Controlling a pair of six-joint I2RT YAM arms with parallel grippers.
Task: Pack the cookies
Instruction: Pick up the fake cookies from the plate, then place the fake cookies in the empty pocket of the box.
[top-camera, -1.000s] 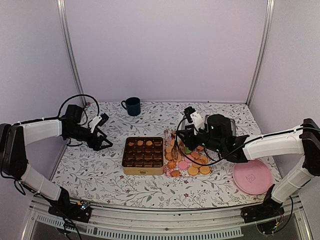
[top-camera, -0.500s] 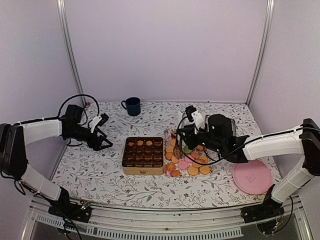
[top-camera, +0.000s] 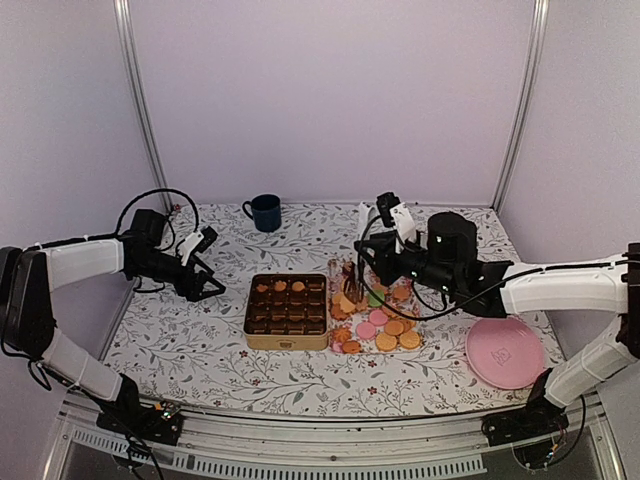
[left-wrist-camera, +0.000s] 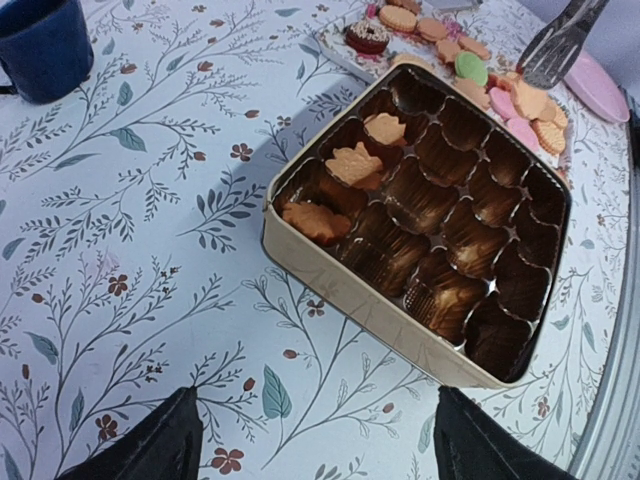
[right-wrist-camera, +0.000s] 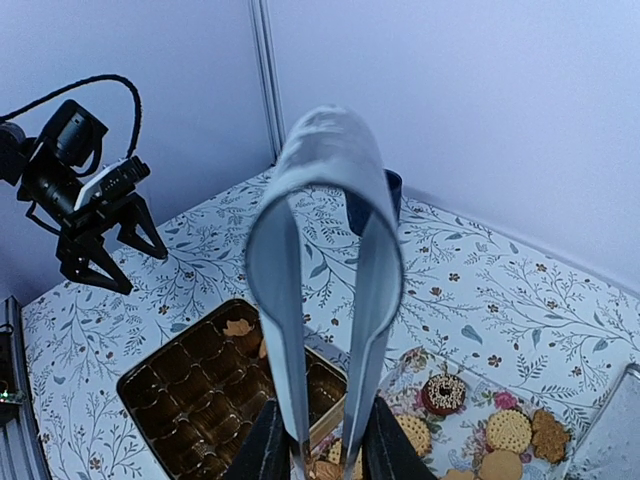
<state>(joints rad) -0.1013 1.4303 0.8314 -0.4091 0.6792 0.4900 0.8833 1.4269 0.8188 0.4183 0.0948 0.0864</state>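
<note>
The cookies lie heaped on a flowered tray right of the gold tin, mostly orange, a few pink and green. A few leaf-shaped cookies sit in the tin's far cups. My right gripper is shut on metal tongs, whose legs pass between its fingers. The tongs hang over the tray's left part, and I cannot tell whether they hold a cookie. My left gripper stands open and empty over the cloth, left of the tin.
A dark blue mug stands at the back, left of centre. A pink plate lies near the front right edge. A chocolate ring biscuit sits at the tray's far end. Metal posts rise at both back corners.
My right gripper has squeezed tighter on the tongs and its wrist has risen and drawn back a little from the tray. The left arm has not moved.
</note>
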